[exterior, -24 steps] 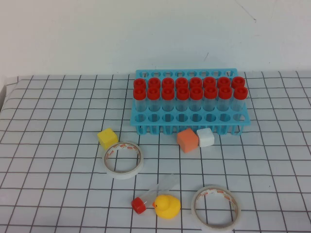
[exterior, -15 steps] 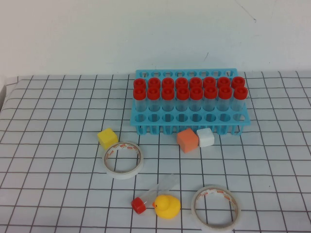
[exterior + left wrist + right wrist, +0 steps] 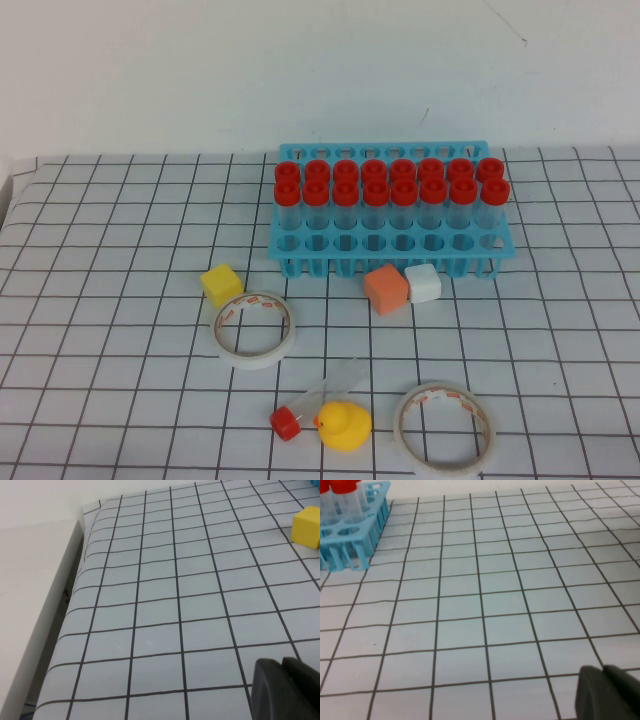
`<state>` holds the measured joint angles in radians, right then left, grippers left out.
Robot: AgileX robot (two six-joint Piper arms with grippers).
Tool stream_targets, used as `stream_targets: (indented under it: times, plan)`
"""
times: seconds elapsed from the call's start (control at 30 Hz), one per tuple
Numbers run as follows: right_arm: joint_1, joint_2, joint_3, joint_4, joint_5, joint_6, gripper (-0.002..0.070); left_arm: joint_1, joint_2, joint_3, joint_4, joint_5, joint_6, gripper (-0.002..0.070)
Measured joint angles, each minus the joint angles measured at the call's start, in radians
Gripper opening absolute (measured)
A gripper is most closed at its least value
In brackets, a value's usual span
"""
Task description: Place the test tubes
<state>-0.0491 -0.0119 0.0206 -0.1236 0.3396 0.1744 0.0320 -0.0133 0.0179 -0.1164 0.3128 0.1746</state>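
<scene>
White cloth (image 3: 100, 300), maybe, beneath left gripper (image 3: 282, 682), right gripper (image 3: 604, 686).

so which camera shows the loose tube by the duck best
The high view: the loose tube lies in plain sight beside the duck. Neither wrist view shows it. The left hand and right hand, both shut, sit over the gridded table.

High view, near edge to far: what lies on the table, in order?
Rubber duck → left tape roll → orange cube → blue test tube rack. Left out, level with others: loose test tube, right tape roll, yellow cube, white cube. Left gripper and right gripper show only in their wrist views, jaws shut.
</scene>
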Motion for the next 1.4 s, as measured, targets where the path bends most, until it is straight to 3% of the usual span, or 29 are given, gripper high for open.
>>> stream_targets:
  times: [0.57, 0.63, 0.73, 0.83, 0.9, 1.03, 1.3, 1.4]
  plan:
    - [0.000, 0.000, 0.000, 0.069, 0.000, 0.000, -0.0001, 0.000, 0.000, 0.000, -0.010, -0.002, -0.003, -0.0001]
    - [0.000, 0.000, 0.000, 0.140, 0.000, 0.000, -0.0001, 0.000, 0.000, 0.000, -0.087, -0.021, -0.041, -0.0001]
    - [0.000, 0.000, 0.000, 0.331, 0.005, 0.000, -0.0001, 0.000, 0.000, 0.002, -0.367, -0.049, -0.167, -0.0002]
    - [0.000, 0.000, 0.004, 0.627, 0.016, 0.002, -0.0001, 0.000, 0.000, 0.002, -0.682, -0.073, -0.245, -0.0001]
    - [0.000, 0.000, 0.006, 0.814, 0.025, 0.004, -0.0001, 0.000, 0.000, 0.002, -0.782, -0.086, -0.258, -0.0001]
    - [0.000, 0.000, 0.006, 0.943, 0.025, -0.026, -0.0001, 0.000, 0.000, 0.002, -0.860, -0.136, -0.263, -0.0001]
    - [0.000, 0.000, 0.006, 0.967, 0.019, -0.058, -0.0001, 0.000, 0.000, 0.002, -0.887, -0.208, -0.229, -0.0001]
    - [0.000, 0.000, 0.006, 0.967, 0.019, -0.091, -0.0001, 0.000, 0.000, -0.013, -0.866, -0.214, -0.146, -0.0001]
